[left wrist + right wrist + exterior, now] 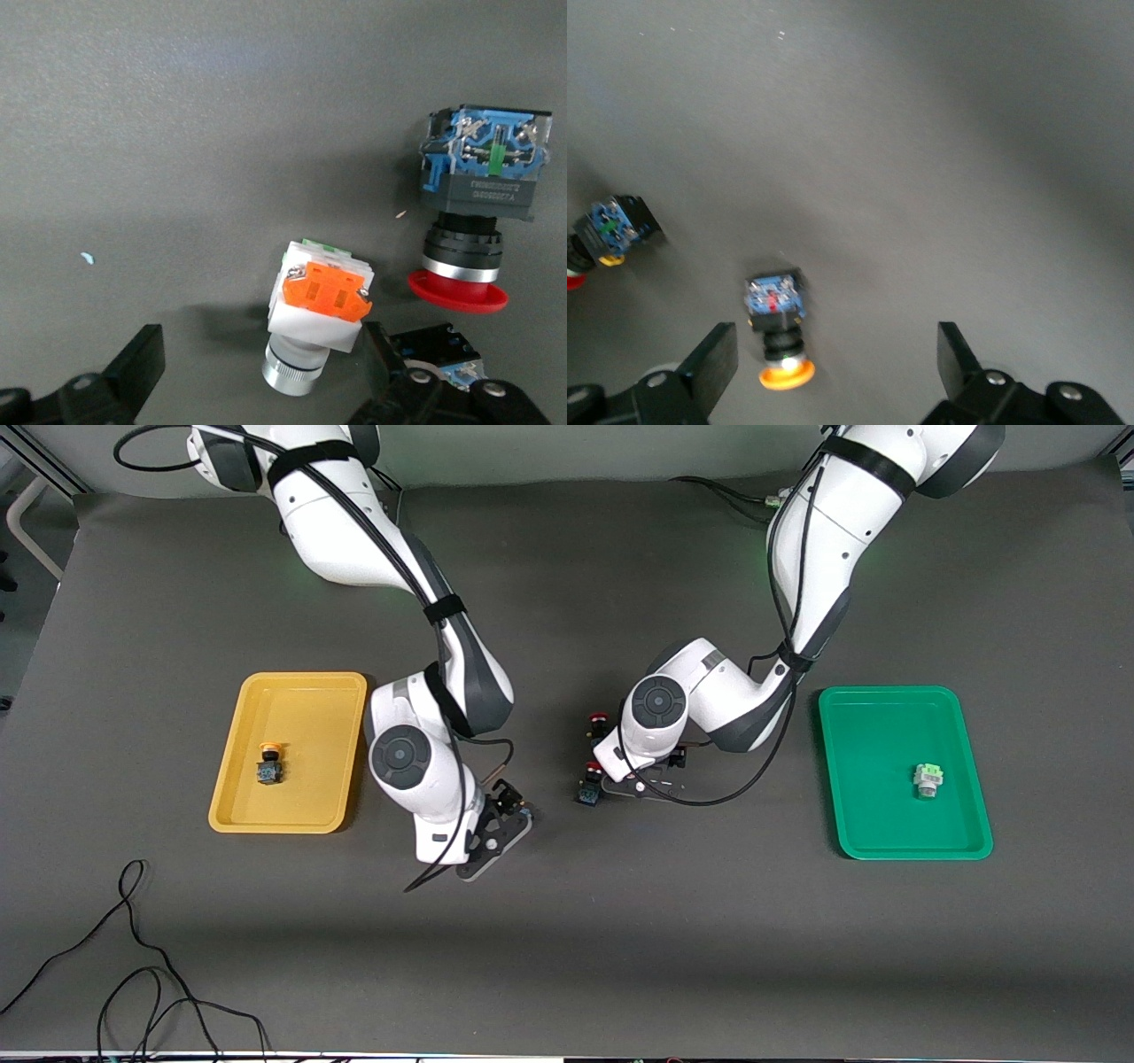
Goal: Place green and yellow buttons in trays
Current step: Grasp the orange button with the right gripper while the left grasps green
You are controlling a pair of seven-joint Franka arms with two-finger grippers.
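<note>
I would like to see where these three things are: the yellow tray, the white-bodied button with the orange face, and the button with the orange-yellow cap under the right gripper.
yellow tray (pixel 312 701): front view, bare floor.
white-bodied button (pixel 324 292): left wrist view, orange face.
orange-yellow-capped button (pixel 786 375): right wrist view, cap.

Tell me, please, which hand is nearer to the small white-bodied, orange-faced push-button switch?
Left. The left hand hangs open right over the white-bodied switch; the right hand hangs open over an orange-capped switch.
</note>
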